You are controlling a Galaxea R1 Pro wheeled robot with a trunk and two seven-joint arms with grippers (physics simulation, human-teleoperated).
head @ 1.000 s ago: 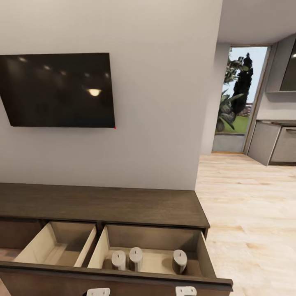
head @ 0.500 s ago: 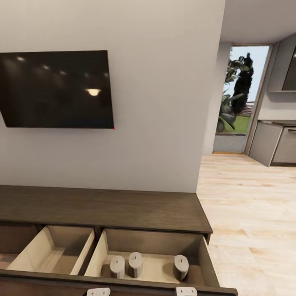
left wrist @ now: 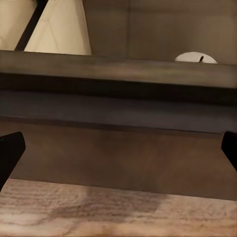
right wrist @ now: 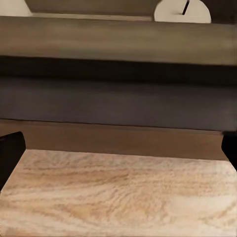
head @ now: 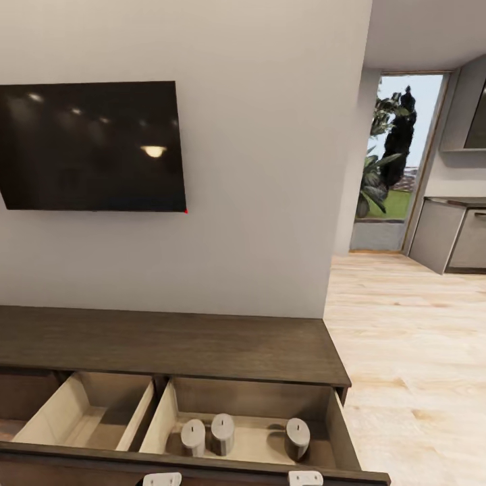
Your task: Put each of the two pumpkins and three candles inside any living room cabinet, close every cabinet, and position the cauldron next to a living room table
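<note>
The long dark brown cabinet [head: 169, 341] stands under a wall TV with two drawers pulled out. Three off-white candles stand upright in the right drawer [head: 339, 428]: one [head: 193, 437] beside another [head: 222, 433], the third [head: 297, 437] further right. The left drawer [head: 64, 412] shows bare beige insides. My left gripper [left wrist: 118, 150] is open, facing the drawer front, with a candle top [left wrist: 195, 58] behind the rim. My right gripper [right wrist: 118, 148] is open too, low before the same front, with a candle top [right wrist: 181, 11] beyond it. The pumpkins and the cauldron are out of view.
A black TV [head: 91, 145] hangs on the white wall above the cabinet. To the right, light wood floor [head: 412, 351] runs toward a glass door [head: 395, 158] and grey kitchen units [head: 449, 233]. White parts of my arms [head: 162, 479] peek in at the head view's lower edge.
The head camera has shifted a little, so the cabinet and drawers sit slightly lower in the picture. The candles and drawers stay as they were.
</note>
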